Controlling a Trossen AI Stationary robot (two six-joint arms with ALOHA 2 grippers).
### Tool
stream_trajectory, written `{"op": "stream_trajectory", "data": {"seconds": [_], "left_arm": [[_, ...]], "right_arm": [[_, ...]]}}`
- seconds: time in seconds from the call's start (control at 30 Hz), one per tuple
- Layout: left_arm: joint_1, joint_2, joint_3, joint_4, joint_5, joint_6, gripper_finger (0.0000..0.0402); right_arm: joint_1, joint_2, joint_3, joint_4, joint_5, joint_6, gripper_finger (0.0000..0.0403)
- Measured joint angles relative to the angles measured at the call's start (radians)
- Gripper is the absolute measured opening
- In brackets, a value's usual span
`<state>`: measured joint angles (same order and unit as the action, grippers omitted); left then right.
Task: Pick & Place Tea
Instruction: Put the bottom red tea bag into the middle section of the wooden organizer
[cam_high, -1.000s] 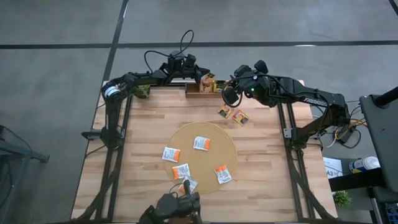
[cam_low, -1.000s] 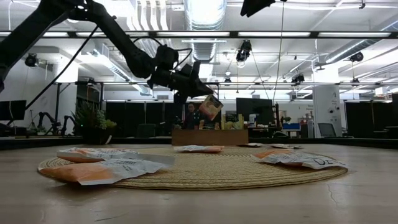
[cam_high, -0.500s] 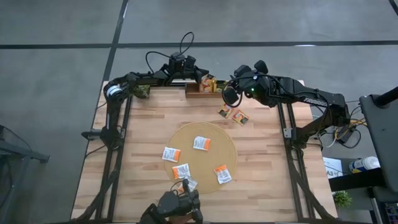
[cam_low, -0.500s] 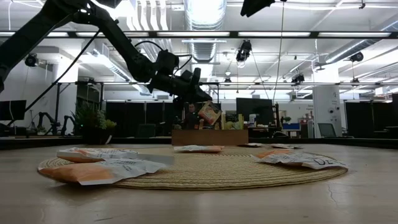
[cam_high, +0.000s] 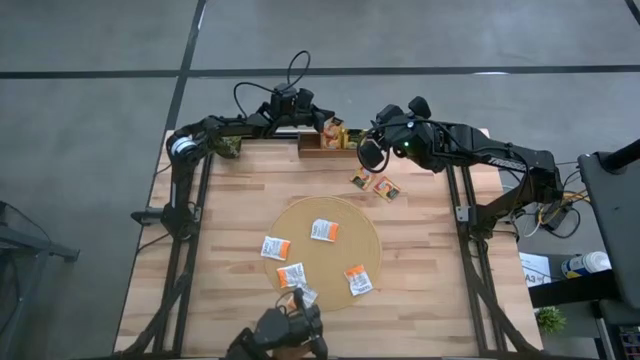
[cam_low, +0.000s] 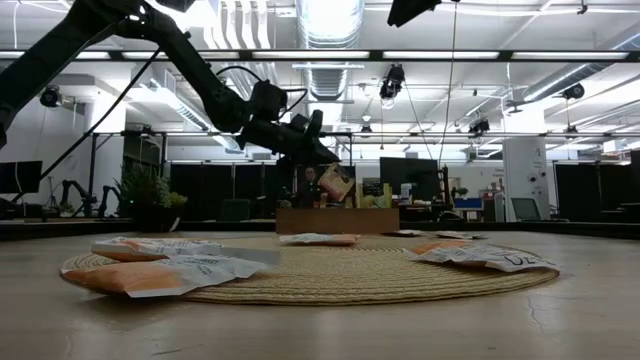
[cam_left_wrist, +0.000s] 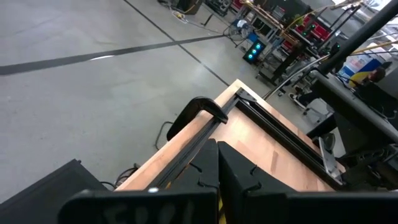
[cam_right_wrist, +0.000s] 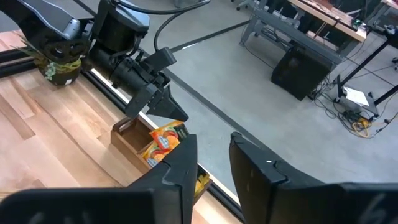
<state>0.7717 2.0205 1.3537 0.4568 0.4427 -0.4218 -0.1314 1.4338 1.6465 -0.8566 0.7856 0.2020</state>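
The left gripper (cam_right_wrist: 163, 104), jaws pinching an orange sachet (cam_right_wrist: 165, 137), is hanging over the wooden tray (cam_high: 322, 142) at the desk's (cam_high: 230, 250) twelve o'clock edge. The right gripper (cam_right_wrist: 211, 165), jaws spread, is waiting nearby. The sachet looks light, thin and floppy, so an edge pinch suits it.

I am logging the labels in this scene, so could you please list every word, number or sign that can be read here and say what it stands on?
"DZ", or so it seems: dark marks on the white sachet at the near right edge of the round mat.
Print on the sachet held by the left tool: too blurred to read.
Print on the other sachets: too small to read.
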Motion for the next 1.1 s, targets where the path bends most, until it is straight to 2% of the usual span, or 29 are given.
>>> {"op": "stream_trajectory", "data": {"seconds": [0.37,0.77,1.1], "left_arm": [[-0.031,0.000,0.000,-0.001,-0.046,-0.008,0.0000],[-0.040,0.000,0.000,-0.003,-0.086,-0.021,0.0000],[-0.043,0.000,0.000,-0.001,-0.134,-0.022,0.0000]], "right_arm": [[0.000,0.000,0.000,0.000,0.000,0.000,0.0079],[0.000,0.000,0.000,0.000,0.000,-0.002,0.0091],[0.000,0.000,0.000,0.000,0.000,-0.023,0.0077]]}}
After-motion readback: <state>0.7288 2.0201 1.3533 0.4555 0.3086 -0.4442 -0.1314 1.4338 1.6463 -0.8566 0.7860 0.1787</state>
